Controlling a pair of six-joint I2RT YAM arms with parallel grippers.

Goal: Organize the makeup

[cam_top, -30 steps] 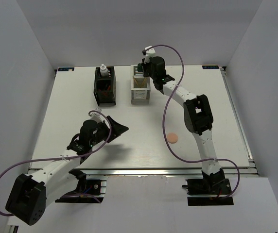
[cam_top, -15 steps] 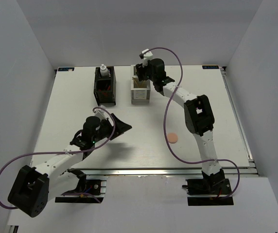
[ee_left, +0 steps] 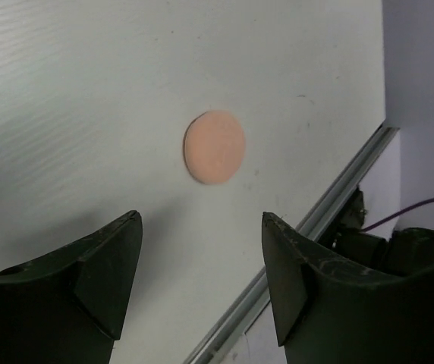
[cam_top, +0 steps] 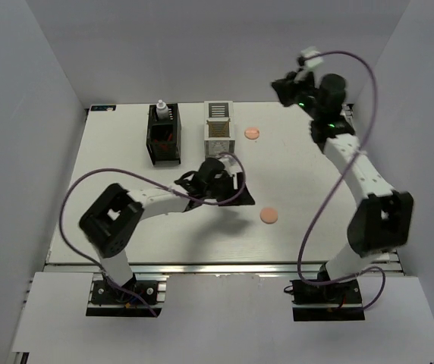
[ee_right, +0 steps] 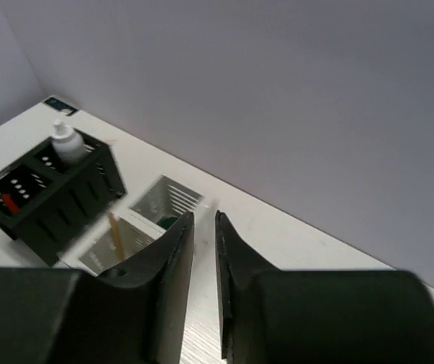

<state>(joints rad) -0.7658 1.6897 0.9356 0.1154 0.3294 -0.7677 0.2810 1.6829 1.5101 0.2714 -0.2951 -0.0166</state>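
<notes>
A peach disc [cam_top: 268, 215] lies flat on the table's near middle. My left gripper [cam_top: 241, 197] is open and empty just left of it; in the left wrist view the disc [ee_left: 215, 147] lies ahead of the gripper [ee_left: 200, 220]. A second peach disc [cam_top: 253, 133] lies right of the white slatted box [cam_top: 219, 129]. My right gripper [cam_top: 281, 85] is raised near the back wall, its jaws almost together and empty [ee_right: 204, 214]. The right wrist view shows a wooden stick [ee_right: 115, 235] and a dark-green disc [ee_right: 170, 221] in the white box, and a white bottle [ee_right: 67, 142].
The black slatted box [cam_top: 164, 138] stands at the back left with the white bottle [cam_top: 161, 108] at its far end. The table's metal front rail [ee_left: 293, 243] lies on my side of the near disc. White walls enclose the table.
My left arm swung right across the table to beside the near peach disc. My right arm rose off the white box and moved right. A peach disc now shows beside the white box.
</notes>
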